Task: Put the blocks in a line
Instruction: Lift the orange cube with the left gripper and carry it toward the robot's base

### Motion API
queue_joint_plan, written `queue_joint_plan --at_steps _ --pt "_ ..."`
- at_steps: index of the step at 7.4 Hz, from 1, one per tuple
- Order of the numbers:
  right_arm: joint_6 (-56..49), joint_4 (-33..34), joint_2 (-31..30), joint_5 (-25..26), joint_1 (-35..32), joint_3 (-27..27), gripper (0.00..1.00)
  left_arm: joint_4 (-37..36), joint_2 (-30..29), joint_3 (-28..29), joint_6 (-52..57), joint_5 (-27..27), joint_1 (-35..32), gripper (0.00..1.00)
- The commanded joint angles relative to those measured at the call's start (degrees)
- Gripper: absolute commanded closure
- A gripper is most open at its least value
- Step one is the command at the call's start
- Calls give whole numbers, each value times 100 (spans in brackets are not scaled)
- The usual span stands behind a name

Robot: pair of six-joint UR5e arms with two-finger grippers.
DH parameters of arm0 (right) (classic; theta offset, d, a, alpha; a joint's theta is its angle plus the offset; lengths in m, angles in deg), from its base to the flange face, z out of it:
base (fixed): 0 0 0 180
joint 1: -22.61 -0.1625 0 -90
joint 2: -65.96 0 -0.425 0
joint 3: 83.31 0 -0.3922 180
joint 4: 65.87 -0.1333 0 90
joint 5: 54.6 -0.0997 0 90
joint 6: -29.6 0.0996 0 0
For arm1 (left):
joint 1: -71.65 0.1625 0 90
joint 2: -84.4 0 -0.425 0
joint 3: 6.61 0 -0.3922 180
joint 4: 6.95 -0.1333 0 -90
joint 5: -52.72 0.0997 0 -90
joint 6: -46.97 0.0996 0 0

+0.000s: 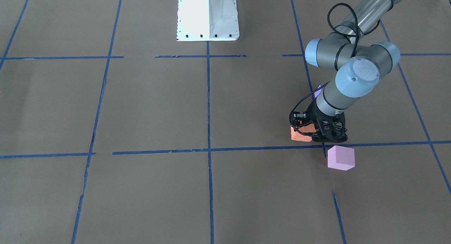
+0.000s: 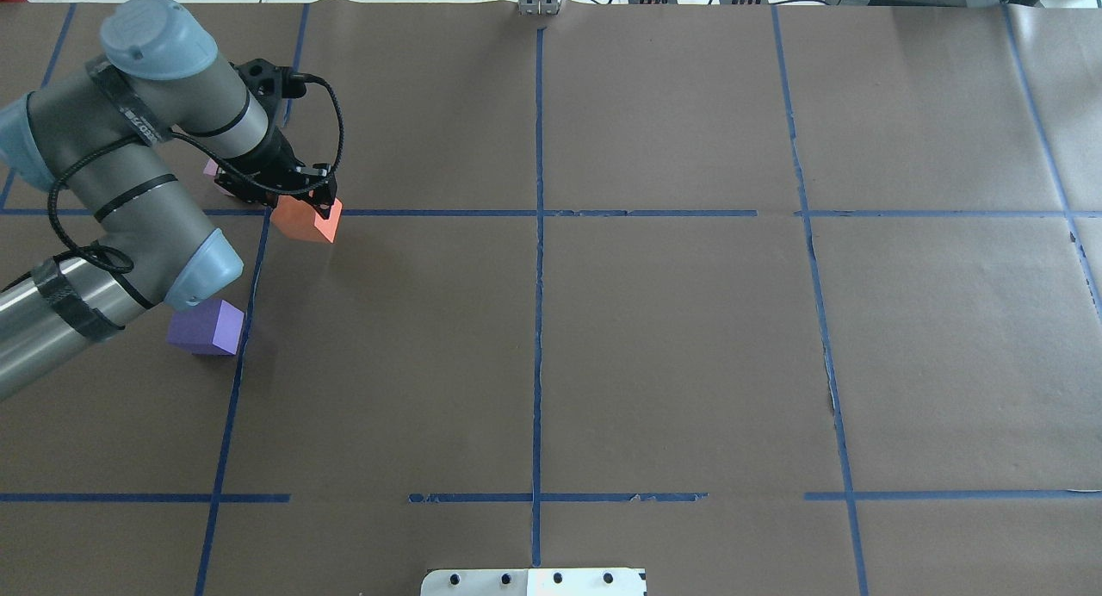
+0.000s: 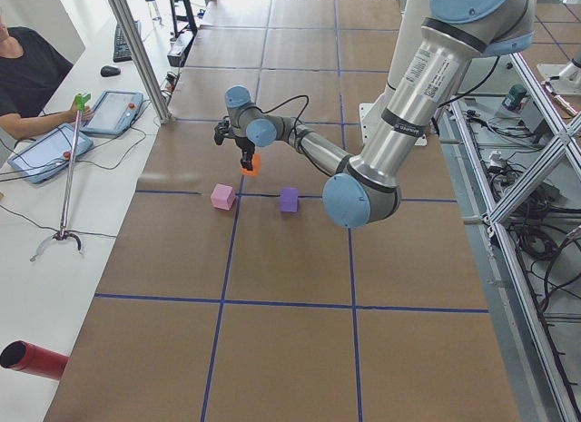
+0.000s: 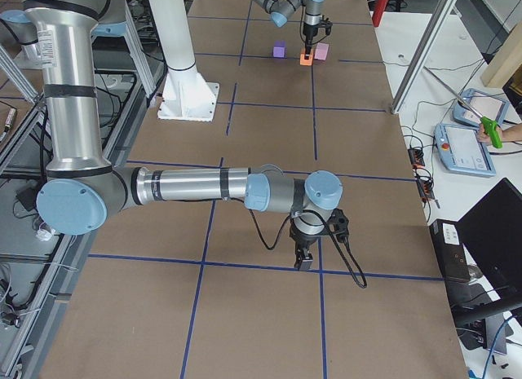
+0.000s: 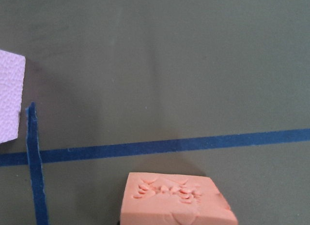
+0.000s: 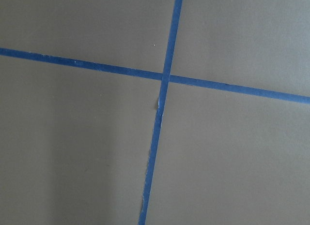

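orange block [image 2: 306,221] sits in the left claw [image 2: 305,201], whose two fingers are closed against its sides. it is tilted, one corner lower than the rest. whether that corner touches the table [image 2: 671,363] cannot be told. in the left wrist view the block fills the bottom middle, and its upper face shows a row of small dents. it hangs just on the robot's side of a blue tape line [image 2: 538,320] that crosses the brown paper cover.

the pink block [image 1: 340,158] rests flat on the table just across that tape line, on the operators' side. it is near the orange one but apart from it. the violet block [image 2: 207,327] also lies flat, closer to the robot and partly under the left arm in the overhead view. it is well apart from the other two. the orange block sits off to one side of the line between the pink and violet ones.

the right claw [image 4: 305,263] hangs low over a tape crossing at the table's other end, far from all three blocks. it shows only in the side view, and its wrist camera catches just paper and tape, so i cannot tell how wide it stands.
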Motion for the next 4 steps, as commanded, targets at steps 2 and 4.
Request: queue_joint_plan --at_steps 2,4 --pt "3 0 0 0 0 3 0 -1868 224 -1726 494 -5 -335 78" --pt "-5 0 0 0 0 -5 0 -2094 572 -1959 1140 -22 -992 77"
